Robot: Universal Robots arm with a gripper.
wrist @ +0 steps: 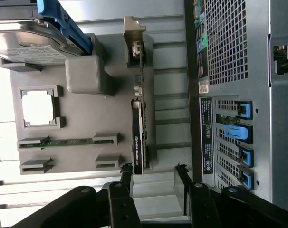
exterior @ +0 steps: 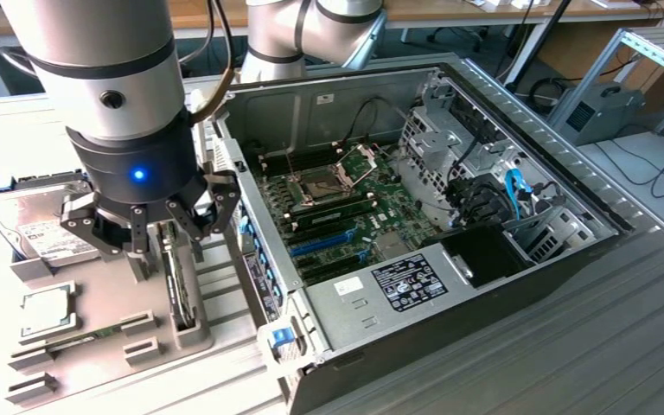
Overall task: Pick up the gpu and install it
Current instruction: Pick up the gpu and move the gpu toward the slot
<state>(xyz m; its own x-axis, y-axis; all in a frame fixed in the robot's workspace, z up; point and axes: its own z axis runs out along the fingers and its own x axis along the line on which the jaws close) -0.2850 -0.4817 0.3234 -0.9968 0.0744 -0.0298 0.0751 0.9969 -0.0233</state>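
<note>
Exterior view: the hand (exterior: 162, 244) hangs part open and empty right over the gpu (exterior: 177, 290). The gpu stands on edge in the grey holder (exterior: 107, 290) on the tabletop (exterior: 609, 346), beside the open case (exterior: 482, 337).

Wrist view: the gpu (wrist: 139, 137) runs lengthways away from the hand (wrist: 154, 176), lined up closer to one finger (wrist: 127, 180) than the other. I'd centre it between both first, come straight down, and pinch the board's flat faces mid-length. Stay off the bracket (wrist: 133, 28) so it lifts out level.
</note>
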